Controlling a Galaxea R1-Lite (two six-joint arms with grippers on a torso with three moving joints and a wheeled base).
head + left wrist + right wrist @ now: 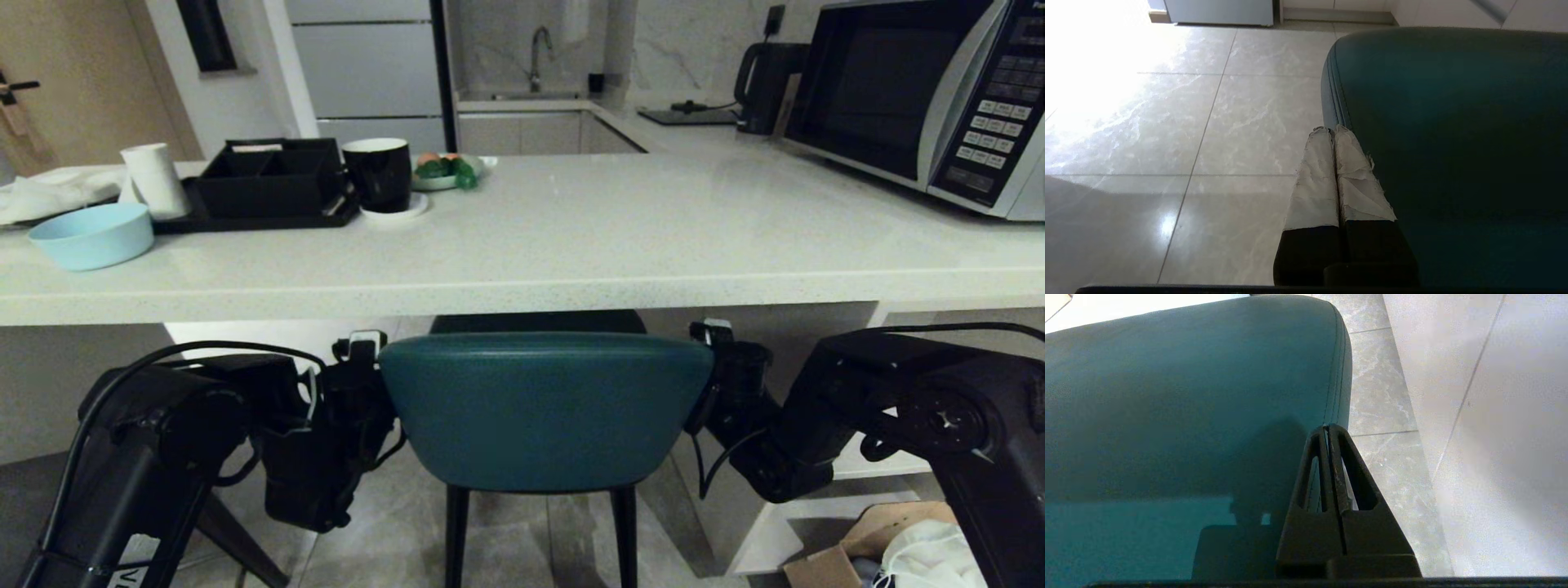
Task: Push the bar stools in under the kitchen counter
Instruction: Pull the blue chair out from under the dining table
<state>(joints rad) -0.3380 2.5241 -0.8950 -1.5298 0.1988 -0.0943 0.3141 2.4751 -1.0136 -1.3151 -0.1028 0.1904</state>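
Fingers of the left gripper [1329,131] were pressed together, empty, tips against the left edge of the teal stool's [545,408] curved back. That stool stood centred before the white counter [571,245], its seat partly beneath the slab and its back just below the edge. On the right, the right gripper [1327,428] was likewise closed on nothing, tips at the back's right edge.

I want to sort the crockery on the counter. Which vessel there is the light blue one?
The light blue bowl, at the counter's front left edge. The mug is black, the cup white.
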